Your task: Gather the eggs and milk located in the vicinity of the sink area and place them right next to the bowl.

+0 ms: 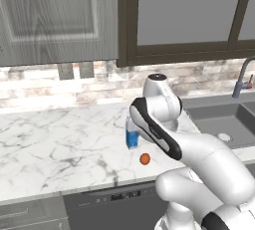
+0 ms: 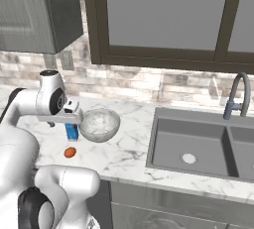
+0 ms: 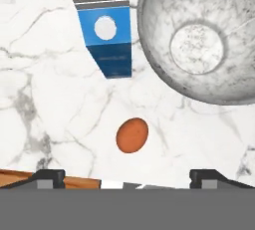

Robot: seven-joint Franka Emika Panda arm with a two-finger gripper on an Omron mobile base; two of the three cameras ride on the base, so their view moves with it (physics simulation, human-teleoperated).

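The pincer (image 3: pixel 127 174) hangs above the marble bench (image 3: pixel 40 124) with its jaws spread wide and nothing between them. In the hand view the egg (image 3: pixel 132 135) lies at 12 o'clock from the tips, the milk (image 3: pixel 107 40) farther up at 11, and the bowl (image 3: pixel 199 40) at 1, just beside the carton. Both items sit next to the bowl. A careless swing could tip the carton or roll the egg off toward the bench edge.

On the counter (image 2: pixel 124 158), the milk (image 2: pixel 72 132) stands just left of the bowl (image 2: pixel 99 124), the egg (image 2: pixel 70 152) before it (the sink (image 2: pixel 198 146) lies well right).
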